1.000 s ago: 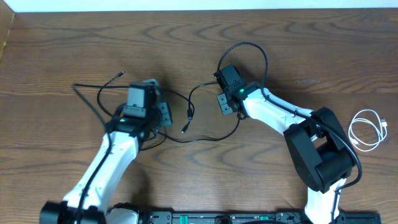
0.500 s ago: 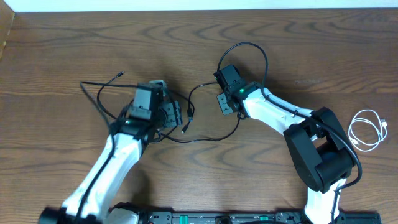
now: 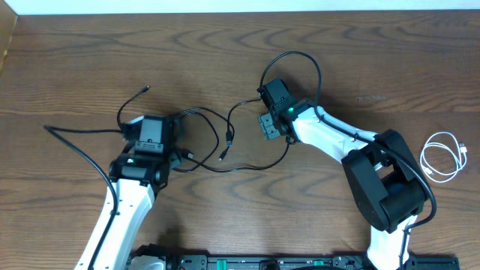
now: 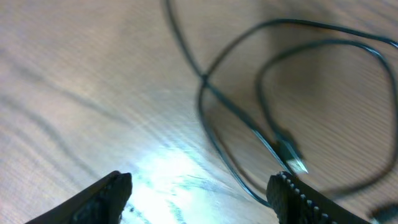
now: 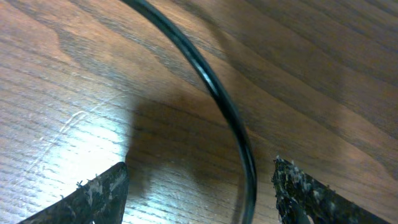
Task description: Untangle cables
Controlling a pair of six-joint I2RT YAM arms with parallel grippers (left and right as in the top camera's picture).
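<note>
Over black cables (image 3: 228,135): left arm (image 3: 127,202), right arm (image 3: 330,135) low, jaws apart.

The table (image 3: 75,60) is brown wood with strong grain, smooth and faintly glossy where glare falls. The black cables (image 3: 240,169) have a smooth, plastic-like sheath that shines up close; the white cable (image 3: 441,175) looks similarly smooth. One plug tip (image 4: 297,163) seems to be bare metal, though it is blurred. The right gripper (image 5: 200,190) has matt black fingertips (image 5: 99,193), rough and pale-flecked at the edges. The arm shells (image 3: 330,139) are glossy white plastic.
</note>
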